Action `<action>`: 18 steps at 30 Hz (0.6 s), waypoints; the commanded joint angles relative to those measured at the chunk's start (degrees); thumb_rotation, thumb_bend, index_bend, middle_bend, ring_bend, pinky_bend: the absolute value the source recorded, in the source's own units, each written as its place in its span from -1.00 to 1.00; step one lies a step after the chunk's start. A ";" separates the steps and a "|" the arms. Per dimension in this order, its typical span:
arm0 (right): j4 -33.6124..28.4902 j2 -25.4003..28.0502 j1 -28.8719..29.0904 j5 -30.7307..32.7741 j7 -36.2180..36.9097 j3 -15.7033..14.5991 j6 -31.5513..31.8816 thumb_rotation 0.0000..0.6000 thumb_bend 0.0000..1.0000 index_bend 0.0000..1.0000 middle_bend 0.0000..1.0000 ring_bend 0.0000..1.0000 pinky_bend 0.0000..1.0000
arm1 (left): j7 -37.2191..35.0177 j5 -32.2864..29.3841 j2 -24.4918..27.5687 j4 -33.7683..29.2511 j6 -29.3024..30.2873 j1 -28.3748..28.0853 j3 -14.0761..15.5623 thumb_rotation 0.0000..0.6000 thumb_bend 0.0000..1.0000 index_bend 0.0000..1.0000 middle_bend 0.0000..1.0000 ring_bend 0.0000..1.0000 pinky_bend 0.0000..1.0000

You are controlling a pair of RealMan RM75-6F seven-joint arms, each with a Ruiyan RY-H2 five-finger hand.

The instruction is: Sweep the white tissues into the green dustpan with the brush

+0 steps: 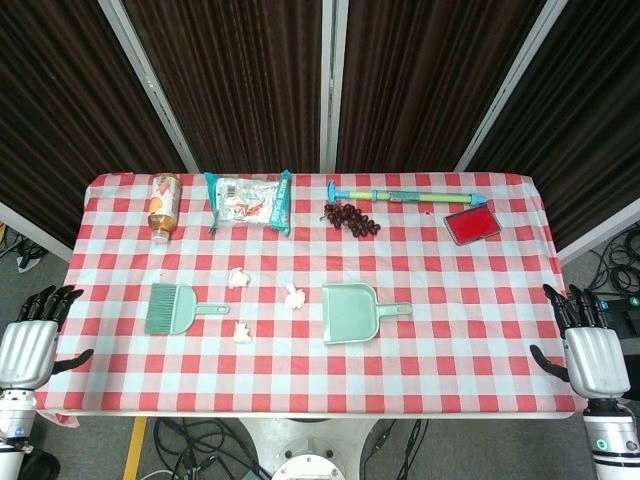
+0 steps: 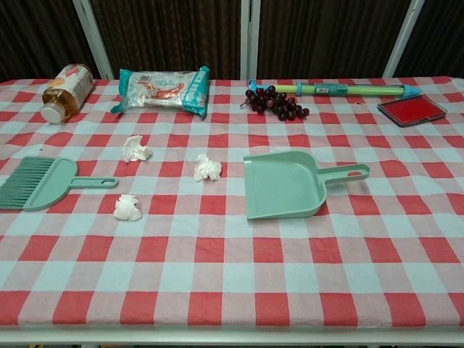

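Nothing is grasped yet: the left hand (image 1: 28, 345) and right hand (image 1: 590, 350) hang spread and empty off the worktop (image 1: 480, 330), the brush (image 1: 172, 308) nearest the left, tissues (image 1: 292, 295) beyond it, dustpan (image 1: 352, 312) toward the right, so reaching comes next

A red-and-white checked cloth (image 2: 232, 275) covers the table, soft and matt with faint creases; the green dustpan (image 2: 286, 185) at centre looks like smooth moulded plastic with a dull sheen; the brush (image 2: 43, 181) at left is the same matt green plastic, its bristles fine and ridged; the three white tissues (image 2: 207, 168) are crumpled paper, rough and lustreless; the snack bag (image 2: 163, 88) at upper left is glossy, crinkled foil-like film; the bottle (image 2: 67, 90) beside it is clear, shiny plastic; each robot hand (image 1: 595, 355) in the lower corners shows brushed silvery metal with black fingers.
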 commanded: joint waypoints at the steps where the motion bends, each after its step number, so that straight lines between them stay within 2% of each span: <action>1: -0.26 0.08 0.23 0.13 -0.15 0.03 -0.39 1.00 -0.71 -0.87 -0.62 -1.00 -1.00 | 0.54 -0.46 -1.13 0.83 0.56 0.42 -0.07 1.00 -0.89 -0.70 -0.76 -0.84 -0.72; 11: -0.86 0.69 -0.11 -0.07 0.10 0.08 0.56 1.00 -0.72 -0.87 -0.61 -1.00 -1.00 | 0.71 -0.99 -1.86 0.81 1.16 0.95 -0.24 1.00 -0.89 -0.70 -0.76 -0.83 -0.72; 16: -1.56 1.29 -0.37 0.48 -0.95 1.11 2.01 1.00 -0.71 -0.87 -0.59 -0.96 -0.97 | -0.07 -1.17 -1.42 0.14 -1.72 -2.12 -2.40 1.00 -0.89 -0.65 -0.75 -0.81 -0.69; 18: -1.95 1.65 -0.32 0.39 -1.34 1.50 2.50 1.00 -0.71 -0.87 -0.59 -0.95 -0.96 | -2.07 -1.35 -1.38 -0.09 -3.96 -4.40 -3.96 1.00 -0.88 -0.59 -0.67 -0.71 -0.56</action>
